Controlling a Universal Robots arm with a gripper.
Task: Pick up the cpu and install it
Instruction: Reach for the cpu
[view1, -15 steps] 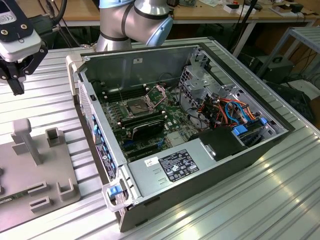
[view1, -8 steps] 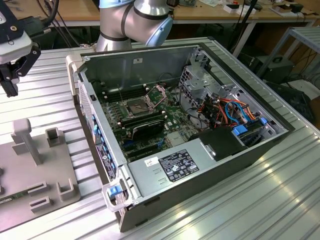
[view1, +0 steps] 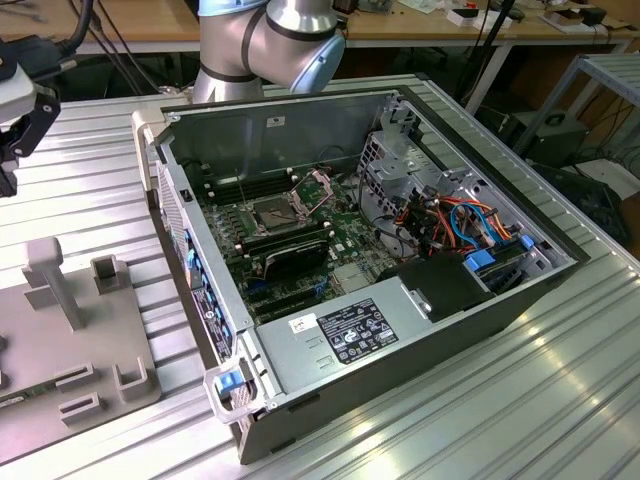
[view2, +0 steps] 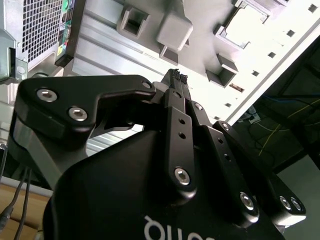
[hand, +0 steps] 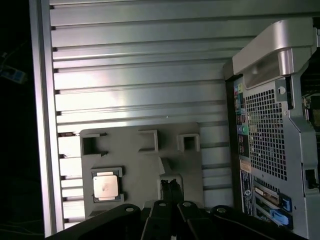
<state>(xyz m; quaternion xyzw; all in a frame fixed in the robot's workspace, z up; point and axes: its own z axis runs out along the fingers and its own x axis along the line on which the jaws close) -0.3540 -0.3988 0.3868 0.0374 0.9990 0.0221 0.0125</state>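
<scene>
CPU — a silver square seated in a pocket of the grey holder. My gripper hangs over that holder, fingers pressed together on nothing, with the CPU off to one side. The holder lies on the ribbed table beside the computer case — its side is open and the motherboard exposed.
</scene>
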